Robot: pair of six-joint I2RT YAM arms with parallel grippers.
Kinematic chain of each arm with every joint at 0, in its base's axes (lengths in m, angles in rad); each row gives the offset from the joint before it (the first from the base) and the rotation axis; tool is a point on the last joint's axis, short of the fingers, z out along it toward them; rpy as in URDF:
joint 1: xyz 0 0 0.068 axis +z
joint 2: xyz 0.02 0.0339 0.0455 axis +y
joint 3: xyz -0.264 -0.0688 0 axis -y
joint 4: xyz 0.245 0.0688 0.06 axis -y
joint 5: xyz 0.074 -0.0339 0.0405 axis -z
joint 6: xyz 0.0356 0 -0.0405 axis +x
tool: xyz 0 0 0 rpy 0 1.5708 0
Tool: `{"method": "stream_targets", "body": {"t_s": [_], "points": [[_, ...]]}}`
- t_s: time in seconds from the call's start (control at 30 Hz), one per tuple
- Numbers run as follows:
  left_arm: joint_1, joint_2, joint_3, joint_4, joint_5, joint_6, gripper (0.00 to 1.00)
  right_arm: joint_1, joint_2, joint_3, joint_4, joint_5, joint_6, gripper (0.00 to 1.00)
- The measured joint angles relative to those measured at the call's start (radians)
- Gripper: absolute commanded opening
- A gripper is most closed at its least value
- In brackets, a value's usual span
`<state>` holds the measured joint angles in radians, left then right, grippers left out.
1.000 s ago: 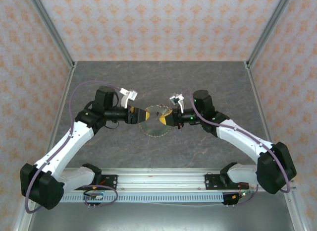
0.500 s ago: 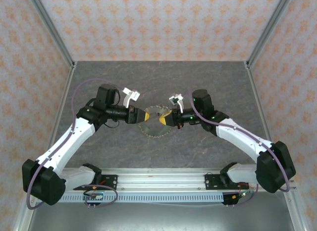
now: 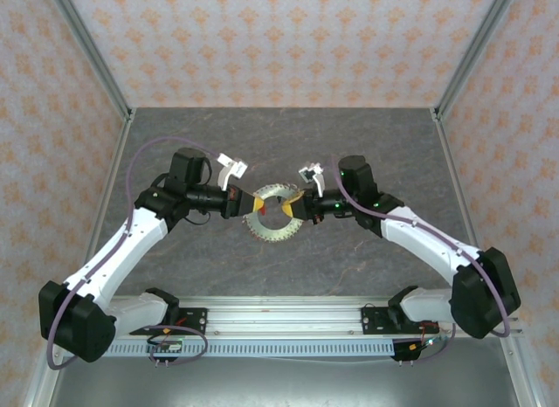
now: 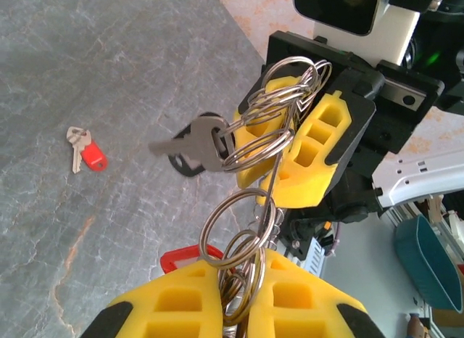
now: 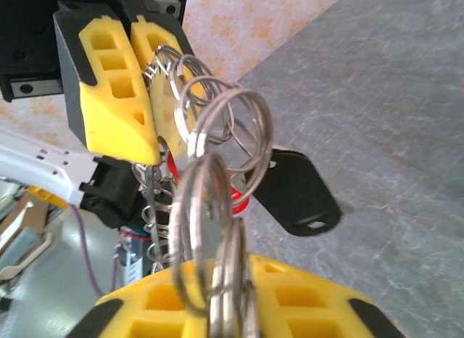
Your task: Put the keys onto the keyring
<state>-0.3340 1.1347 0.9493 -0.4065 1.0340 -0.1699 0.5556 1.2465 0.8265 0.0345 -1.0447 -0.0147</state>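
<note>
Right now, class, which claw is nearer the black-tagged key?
Right. The black-tagged key hangs right beside the right claw, on the rings it holds; the left claw grips the opposite side of the keyring, farther off.

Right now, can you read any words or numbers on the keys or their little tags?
No words or numbers can be read.
Red tag: looks blank.
Black tag: looks blank.
Key hanging on the keyring: too blurred to tell if anything is stamped on it.
</note>
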Motion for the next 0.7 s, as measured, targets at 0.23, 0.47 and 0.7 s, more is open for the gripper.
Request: {"method": "stream_targets", "body": {"t_s": [0.23,0.47,0.7], "points": [[0.001,-0.108,-0.093,0.137,-0.090,-0.060,0.00,0.000,-0.277,-0.169,0.050,0.297,-0.040,0.30],[0.000,-0.165,-0.122,0.223,-0.138,-0.048,0.00,0.028,-0.488,-0.367,0.157,0.424,-0.160,0.19],[0.000,-0.196,-0.135,0.300,-0.184,-0.038,0.00,0.273,-0.506,-0.414,0.226,0.593,-0.388,0.14]]}}
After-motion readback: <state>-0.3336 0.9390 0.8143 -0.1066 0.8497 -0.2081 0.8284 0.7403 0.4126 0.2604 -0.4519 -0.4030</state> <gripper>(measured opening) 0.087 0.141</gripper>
